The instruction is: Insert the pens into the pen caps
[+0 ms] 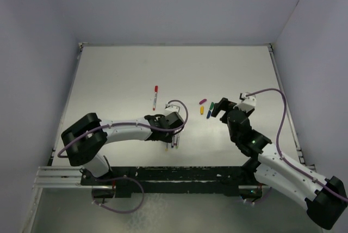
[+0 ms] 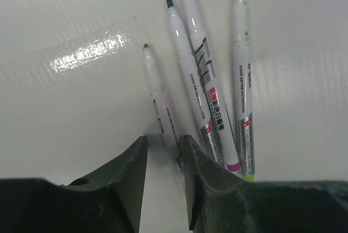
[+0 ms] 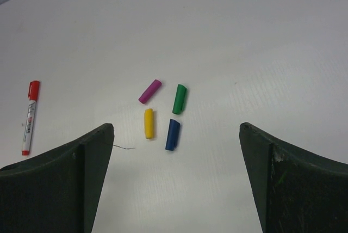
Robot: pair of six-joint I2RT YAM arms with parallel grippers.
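Observation:
Four uncapped pale pens lie side by side under my left gripper [image 2: 163, 138]: an orange-tipped pen [image 2: 155, 83], a blue-tipped pen [image 2: 182, 53], a dark-red-tipped pen [image 2: 197, 42] and a green-tipped pen [image 2: 241, 69]. The jaws stand narrowly apart around the orange-tipped pen's rear end. It rests against the right finger [image 2: 191, 159]; the left finger is clear of it. My right gripper [image 3: 176, 126] is wide open and empty, just short of the magenta cap [image 3: 150, 91], green cap [image 3: 179, 98], yellow cap [image 3: 148, 123] and blue cap [image 3: 173, 134]. A fifth pen [image 3: 28, 117] wears the red cap.
In the top view the red-capped pen [image 1: 155, 96] lies beyond my left gripper [image 1: 169, 138], and the loose caps [image 1: 205, 108] sit just left of my right gripper [image 1: 216, 109]. A white table [image 1: 119, 75] is walled on three sides.

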